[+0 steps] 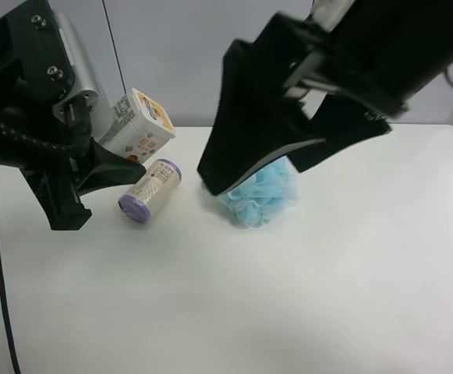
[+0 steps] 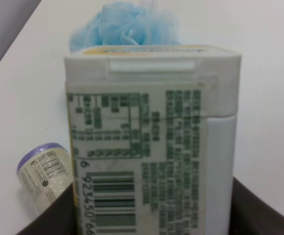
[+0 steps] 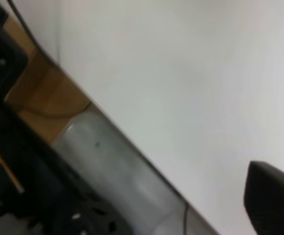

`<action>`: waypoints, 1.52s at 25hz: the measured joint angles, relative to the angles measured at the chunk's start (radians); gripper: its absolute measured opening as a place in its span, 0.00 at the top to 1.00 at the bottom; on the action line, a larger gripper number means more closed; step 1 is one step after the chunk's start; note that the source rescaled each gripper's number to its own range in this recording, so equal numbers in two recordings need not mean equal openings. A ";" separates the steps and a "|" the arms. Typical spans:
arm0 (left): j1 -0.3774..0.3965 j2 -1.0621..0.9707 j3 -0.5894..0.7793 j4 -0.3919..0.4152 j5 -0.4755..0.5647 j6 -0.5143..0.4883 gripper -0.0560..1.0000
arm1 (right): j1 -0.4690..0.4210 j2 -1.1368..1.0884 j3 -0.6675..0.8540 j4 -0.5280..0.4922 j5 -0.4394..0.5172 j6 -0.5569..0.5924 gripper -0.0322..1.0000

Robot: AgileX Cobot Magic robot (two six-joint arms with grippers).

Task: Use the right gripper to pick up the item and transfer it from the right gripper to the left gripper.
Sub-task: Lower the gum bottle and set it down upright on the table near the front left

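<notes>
The item [image 1: 142, 125], a small white box with cartoon print and a yellow-orange patch, is held in the air by my left gripper [image 1: 105, 152], the claw with the silver-grey housing at the exterior high view's left. In the left wrist view the item [image 2: 151, 137] fills the frame, barcode label facing the camera, with dark fingers [image 2: 259, 210] shut on its lower end. My right gripper [image 1: 288, 156], the all-black claw, hangs open above the table with nothing between its fingers. The right wrist view shows one black fingertip [image 3: 273, 200] over the white tabletop.
A cream roll with purple ends [image 1: 150, 191] lies on the white table [image 1: 288, 296] just below the held item. A fluffy blue pouf [image 1: 261, 195] sits under the right claw. The right wrist view shows the table edge [image 3: 132, 147] and the floor beyond.
</notes>
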 joint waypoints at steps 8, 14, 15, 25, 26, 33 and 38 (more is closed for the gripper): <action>0.000 0.000 0.000 0.000 0.005 0.000 0.95 | 0.002 -0.367 0.265 -0.158 0.002 0.003 0.00; 0.000 0.000 0.000 0.000 0.006 -0.001 0.95 | 0.002 -0.676 0.546 -0.268 0.009 0.003 0.00; 0.000 0.000 0.000 0.000 0.007 -0.002 0.95 | 0.002 -0.729 0.591 -0.277 0.010 0.003 0.00; 0.000 0.000 0.000 0.000 0.036 -0.012 0.95 | 0.002 -1.066 0.743 -0.366 -0.112 -0.023 0.00; 0.000 0.000 0.000 0.000 0.039 -0.012 0.95 | 0.002 -1.075 0.751 -0.370 -0.121 -0.022 0.00; 0.000 0.000 0.000 0.000 0.067 -0.012 0.95 | 0.002 -1.082 0.756 -0.381 -0.132 -0.017 0.00; 0.000 0.000 0.000 0.000 0.068 -0.012 0.95 | 0.002 -1.082 0.757 -0.381 -0.132 -0.012 0.00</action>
